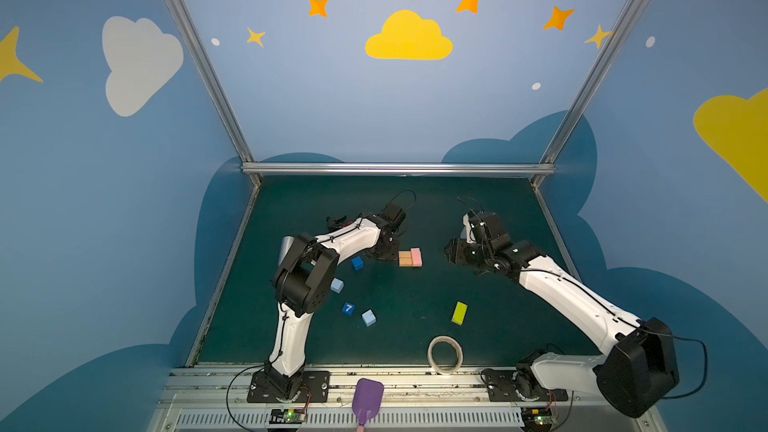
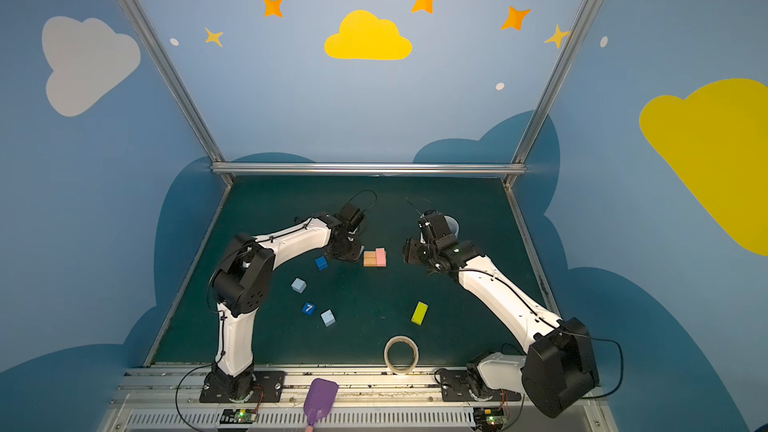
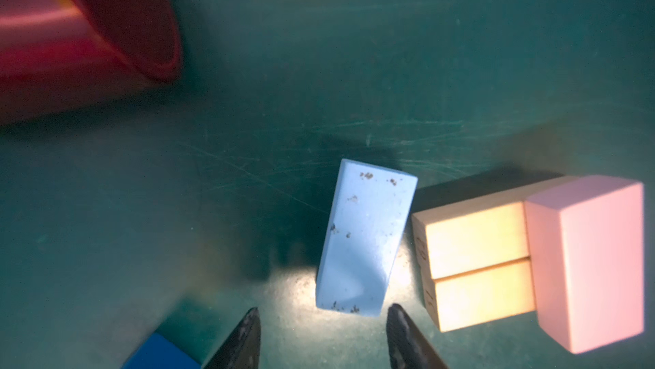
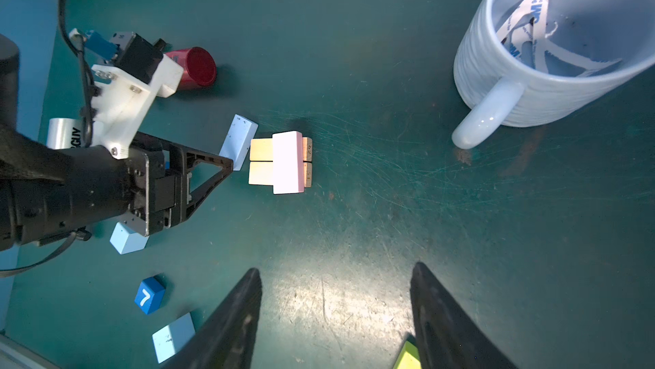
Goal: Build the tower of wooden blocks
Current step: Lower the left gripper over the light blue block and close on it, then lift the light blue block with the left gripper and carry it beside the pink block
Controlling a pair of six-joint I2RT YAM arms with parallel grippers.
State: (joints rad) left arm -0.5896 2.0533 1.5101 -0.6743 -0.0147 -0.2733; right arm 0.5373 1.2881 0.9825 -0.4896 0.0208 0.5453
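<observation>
Blue walls with painted clouds and stars around a dark green desk (image 1: 415, 210). Counted on it: nine blocks.
- Two orange blocks (image 1: 405, 258), flat, side by side and touching.
- One pink block (image 1: 416, 256), laid crosswise on top of both, toward the end away from the left arm.
- One light-blue slab (image 3: 365, 239), just beside the orange pair and skewed to it.
- One yellow-green block (image 1: 459, 312), alone nearer the front.
- Two dark blue cubes (image 1: 357, 263), among them a numbered cube (image 1: 348, 308) with a white 7.
- Two pale blue cubes (image 1: 337, 285).

Also one tape roll (image 1: 445, 354), one white mug (image 4: 496, 76) and one red cup (image 4: 196, 65).

For the left end effector (image 3: 323, 317): stands partly open, grips nothing, points at the near end of the light-blue slab, with a tip on either side and a gap showing at both in the left wrist view.

For the right end effector (image 4: 336, 268): stands wide open, holds nothing, hangs over bare desk well apart from the stack.

Of the tower: two layers only, near the middle of the desk between both arms. Pale orange faces under the light, bare wood ends with small stamped numbers, pink top clean and matte.
</observation>
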